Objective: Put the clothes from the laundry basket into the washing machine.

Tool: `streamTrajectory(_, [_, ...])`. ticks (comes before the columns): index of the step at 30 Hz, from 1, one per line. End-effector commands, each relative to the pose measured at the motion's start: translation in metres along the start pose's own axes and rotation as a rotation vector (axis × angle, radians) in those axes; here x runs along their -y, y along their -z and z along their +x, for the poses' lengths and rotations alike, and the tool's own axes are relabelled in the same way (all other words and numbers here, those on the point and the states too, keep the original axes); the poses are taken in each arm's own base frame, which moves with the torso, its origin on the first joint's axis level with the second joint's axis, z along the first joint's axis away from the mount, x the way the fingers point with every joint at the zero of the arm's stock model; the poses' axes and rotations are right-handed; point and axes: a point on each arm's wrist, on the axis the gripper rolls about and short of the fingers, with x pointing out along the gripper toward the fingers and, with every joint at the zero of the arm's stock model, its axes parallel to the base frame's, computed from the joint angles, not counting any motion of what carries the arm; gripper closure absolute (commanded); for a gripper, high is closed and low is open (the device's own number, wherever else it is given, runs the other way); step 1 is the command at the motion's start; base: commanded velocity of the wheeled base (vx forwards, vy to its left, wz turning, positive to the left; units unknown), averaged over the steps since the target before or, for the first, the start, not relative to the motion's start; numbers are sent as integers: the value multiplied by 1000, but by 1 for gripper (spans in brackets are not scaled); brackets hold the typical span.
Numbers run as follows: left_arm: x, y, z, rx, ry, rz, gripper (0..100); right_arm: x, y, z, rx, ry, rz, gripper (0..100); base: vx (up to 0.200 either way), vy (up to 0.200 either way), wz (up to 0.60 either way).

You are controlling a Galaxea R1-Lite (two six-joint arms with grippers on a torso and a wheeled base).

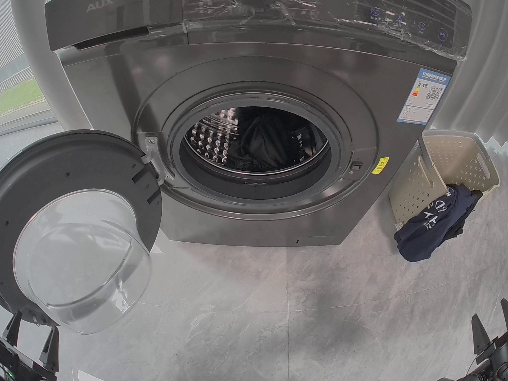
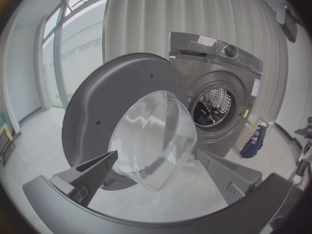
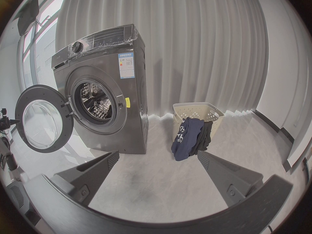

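Washing machine open, dark garment in drum.
Navy shirt hung over laundry basket rim; left hand and right hand were spread.

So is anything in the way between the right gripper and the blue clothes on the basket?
Nothing visible. Only bare floor lies between the open right gripper and the clothes hanging over the basket rim. The washer door is open too.
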Motion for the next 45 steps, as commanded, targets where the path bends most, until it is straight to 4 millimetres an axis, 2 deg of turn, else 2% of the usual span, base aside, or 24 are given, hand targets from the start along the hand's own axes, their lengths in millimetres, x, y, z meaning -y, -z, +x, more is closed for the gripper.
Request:
streamTrajectory(1, [-2, 7, -5, 53, -115, 70, 0, 0, 6, -1, 10, -7, -10, 0, 0, -200, 0])
streamTrajectory(8, [0, 10, -5, 17, 21, 2, 0, 0, 6, -1, 10, -9, -8, 0, 0, -86, 0])
streamTrajectory(13, [0, 10, -5, 18, 18, 7, 0, 0, 6, -1, 10, -7, -10, 0, 0, 0, 0])
streamTrajectory(45, [0, 10, -5, 18, 14, 7, 0, 0, 6, -1, 10, -7, -10, 0, 0, -200, 0])
